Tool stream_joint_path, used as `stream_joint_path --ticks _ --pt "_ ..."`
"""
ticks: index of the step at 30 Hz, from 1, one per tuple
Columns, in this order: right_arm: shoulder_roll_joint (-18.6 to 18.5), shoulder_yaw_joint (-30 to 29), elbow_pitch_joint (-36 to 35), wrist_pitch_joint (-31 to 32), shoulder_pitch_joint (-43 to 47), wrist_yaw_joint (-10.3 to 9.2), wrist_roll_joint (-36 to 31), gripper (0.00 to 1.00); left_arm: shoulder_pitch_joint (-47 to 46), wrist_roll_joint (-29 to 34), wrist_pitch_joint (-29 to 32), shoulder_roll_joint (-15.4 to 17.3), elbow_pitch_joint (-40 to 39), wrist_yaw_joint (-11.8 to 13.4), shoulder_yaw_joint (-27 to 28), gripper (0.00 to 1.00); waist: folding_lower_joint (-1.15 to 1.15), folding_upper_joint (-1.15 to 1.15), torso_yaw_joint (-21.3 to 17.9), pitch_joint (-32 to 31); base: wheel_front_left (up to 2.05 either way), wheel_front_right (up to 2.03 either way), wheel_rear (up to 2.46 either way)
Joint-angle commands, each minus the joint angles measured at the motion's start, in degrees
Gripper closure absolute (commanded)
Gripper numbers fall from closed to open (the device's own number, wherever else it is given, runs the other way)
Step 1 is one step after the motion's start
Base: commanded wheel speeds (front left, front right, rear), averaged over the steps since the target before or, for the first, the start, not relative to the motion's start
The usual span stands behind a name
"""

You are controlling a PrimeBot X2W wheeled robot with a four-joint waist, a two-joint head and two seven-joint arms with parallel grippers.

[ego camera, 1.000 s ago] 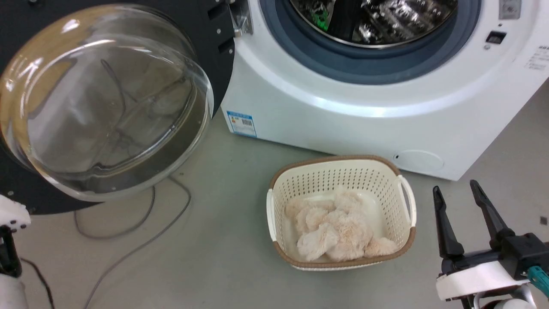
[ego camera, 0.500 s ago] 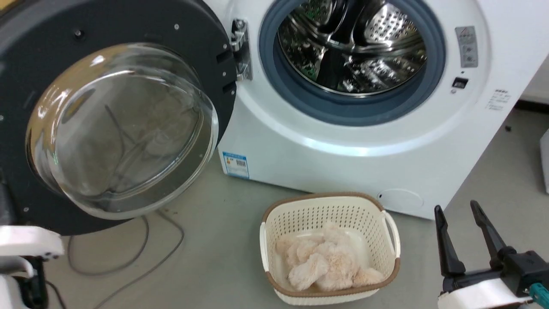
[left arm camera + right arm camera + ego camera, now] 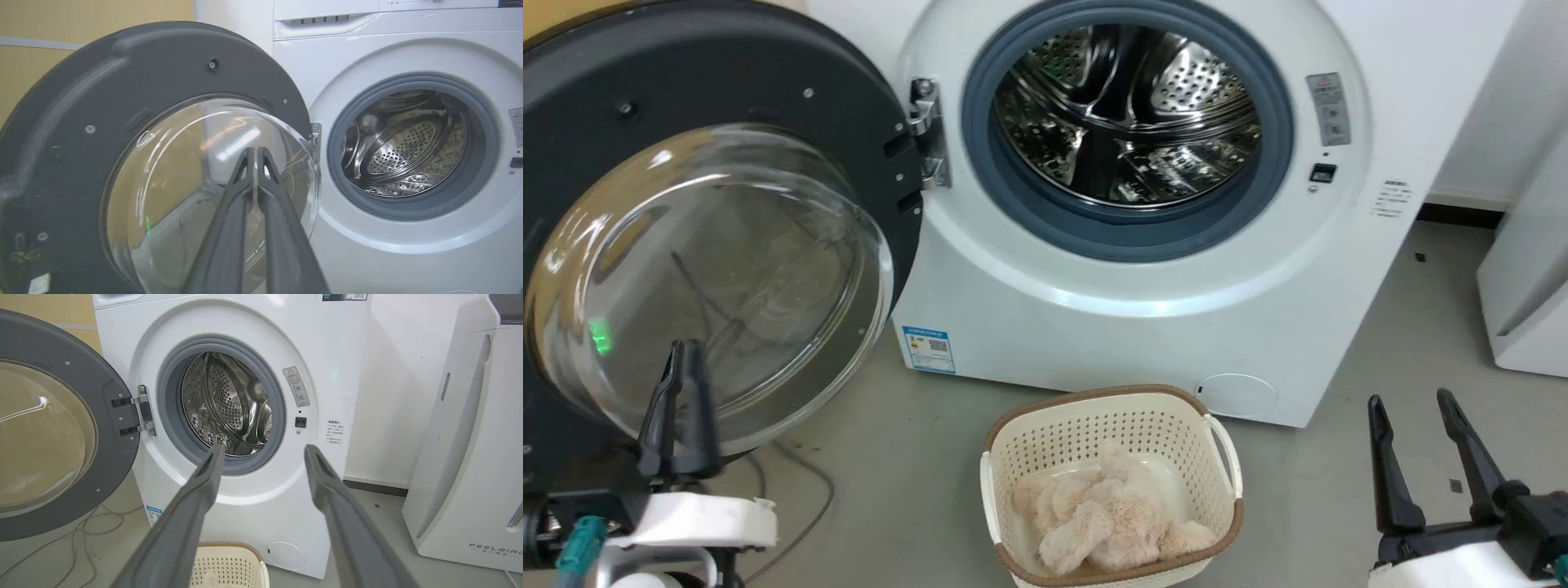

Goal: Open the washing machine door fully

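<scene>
Round black glass-bowled door point(image 3: 727, 73) stands wide off white front-loading washing machine point(image 3: 1143, 327); opening looks essentially complete. Left gripper point(image 3: 684, 351) slightly open and empty, right gripper point(image 3: 1410, 398) released.

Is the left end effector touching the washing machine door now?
Cannot tell. In head and left wrist views the slightly open left end effector overlaps the washing machine door glass, but neither shows contact or gap.

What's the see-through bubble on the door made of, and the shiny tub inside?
The washing machine door has a bowl that looks like clear glass, maybe plastic: see-through, glinting. The drum looks like polished steel: mirror-shiny, punched holes.
</scene>
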Motion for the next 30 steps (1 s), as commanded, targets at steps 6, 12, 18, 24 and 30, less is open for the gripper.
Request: stream_joint_path --ticks 6,12,18,24,30 --pt "0.17 -0.29 -0.96 -0.21 1.29 0.03 1.02 0.00 2.93 -0.32 -0.25 -0.47 -2.03 -0.20 -2.74 0.00 0.01 0.00 -2.76 -0.52 0.00 0.00 0.00" --pt "0.17 -0.21 -1.54 -0.21 1.68 0.03 1.45 0.00 5.58 -0.04 -0.25 -1.51 -4.12 -0.22 -5.64 0.00 0.01 0.00 -5.34 -0.80 0.00 0.00 0.00" --pt "0.17 0.21 -1.81 -0.21 2.32 0.03 1.64 0.00 6.66 -0.36 -0.25 -2.20 -2.86 -0.23 -8.88 0.00 0.01 0.00 -7.41 -1.02 0.00 0.00 0.00" --pt "0.17 0.49 -1.59 -0.21 2.85 0.03 1.80 0.00 7.59 -0.87 -0.25 -2.62 -0.74 -0.22 -9.81 0.00 0.01 0.00 -9.59 -1.19 0.00 0.00 0.00" --pt "0.17 0.54 -1.35 -0.21 3.25 0.03 1.78 0.00 8.25 -0.83 -0.25 -2.90 0.40 0.38 -9.31 0.00 0.01 0.00 -10.90 -1.31 0.00 0.00 0.00"
